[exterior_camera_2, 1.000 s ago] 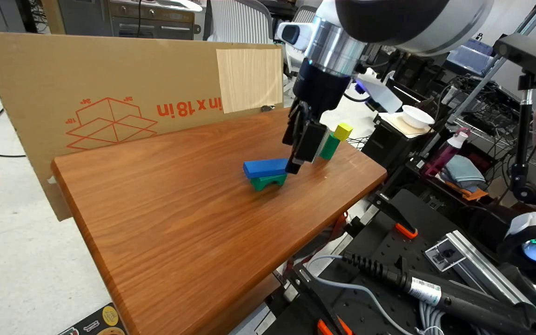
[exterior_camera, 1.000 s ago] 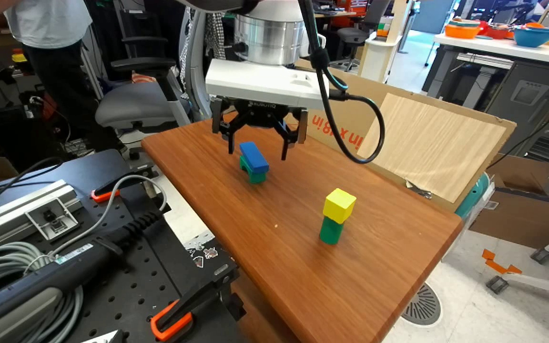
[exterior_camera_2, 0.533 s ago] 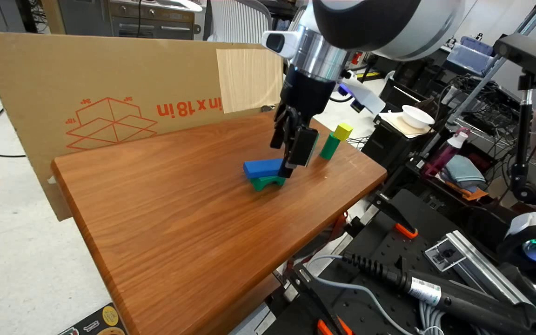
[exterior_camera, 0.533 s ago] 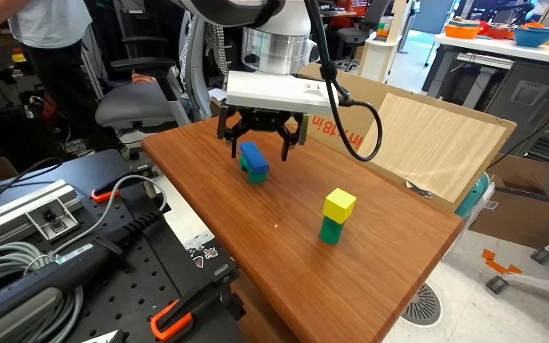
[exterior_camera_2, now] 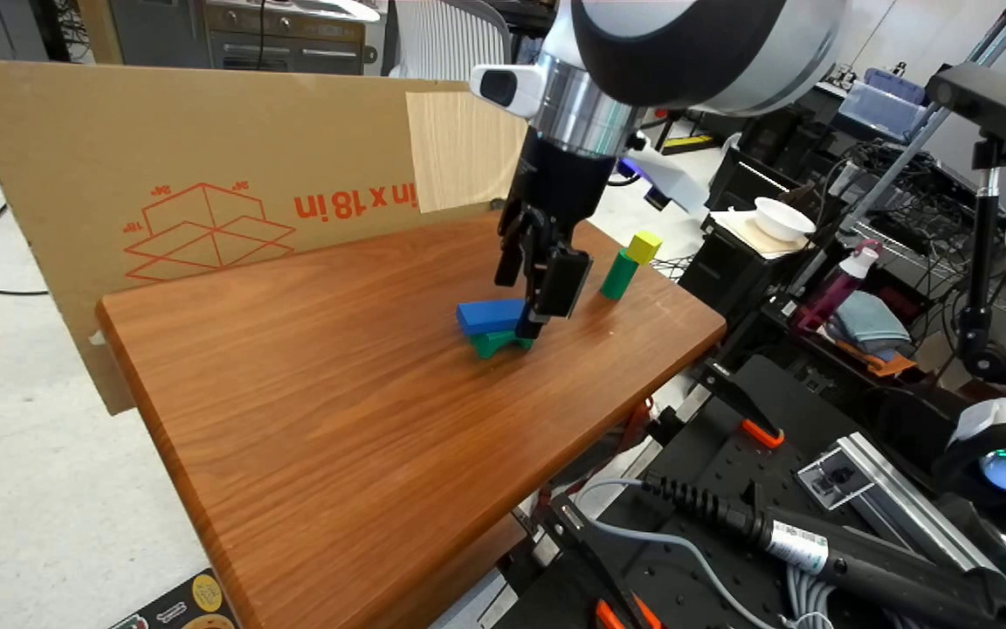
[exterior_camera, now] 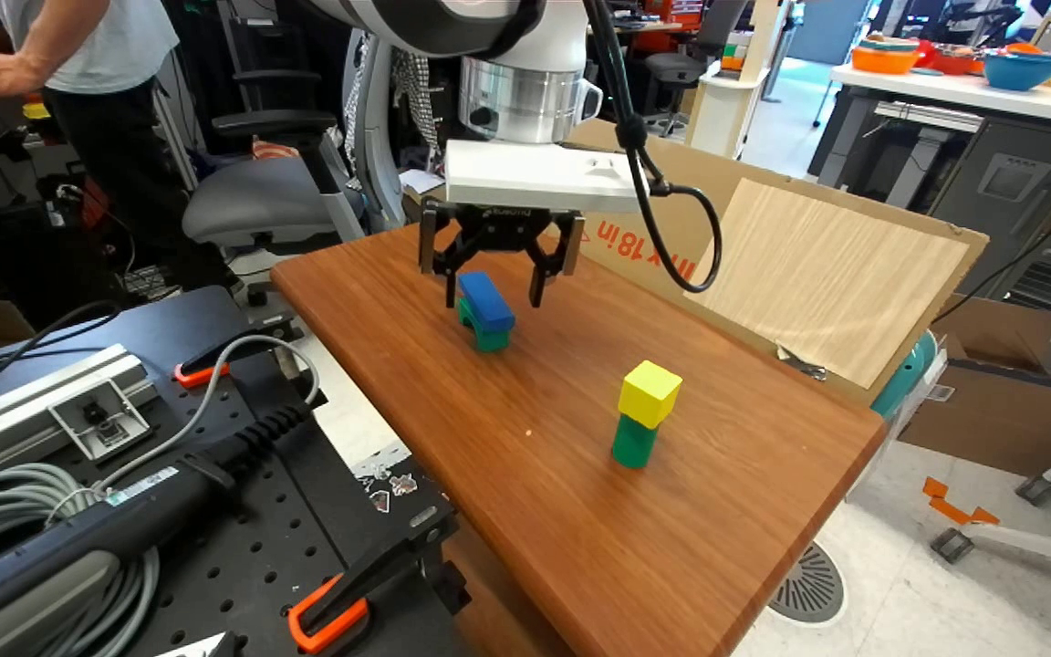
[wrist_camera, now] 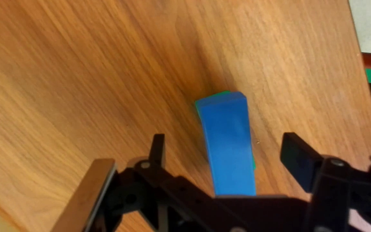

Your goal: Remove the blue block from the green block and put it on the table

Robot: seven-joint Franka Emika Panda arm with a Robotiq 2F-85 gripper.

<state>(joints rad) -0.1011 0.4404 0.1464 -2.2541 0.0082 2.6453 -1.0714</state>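
Resting on the green block [exterior_camera: 493, 341], the blue block [exterior_camera: 486, 301] is lying slightly askew; in the wrist view, slivers of green are peeping out beside it. The green block, arched underneath, is standing on the table [exterior_camera_2: 320, 419], whose reddish-brown wooden top is stretching out around the pair. The gripper [exterior_camera: 494, 299] is pointing downward near the blue block, its two fingers [wrist_camera: 301, 164] standing wide apart. In the wrist view they are flanking the blue block, with bare wood showing between it and each finger. In an exterior view, one fingertip [exterior_camera_2: 527, 328] is overlapping the block's end, and the angle is hiding how far apart the two are standing. Well away on the same table, in both exterior views, a yellow cube [exterior_camera: 650, 394] is sitting on a second green block [exterior_camera: 635, 443], which is looking rounded. Beside the table, a cardboard sheet [exterior_camera_2: 232, 140] with red print is standing on edge, and a pale wood panel [exterior_camera: 827, 274] is lying against part of it. On another side, a black bench [exterior_camera: 252, 575] is bearing a coiled grey cable [exterior_camera: 5, 497]. Farther off, a grey chair [exterior_camera: 261, 205] is standing near a person [exterior_camera: 106, 46] in a pale shirt
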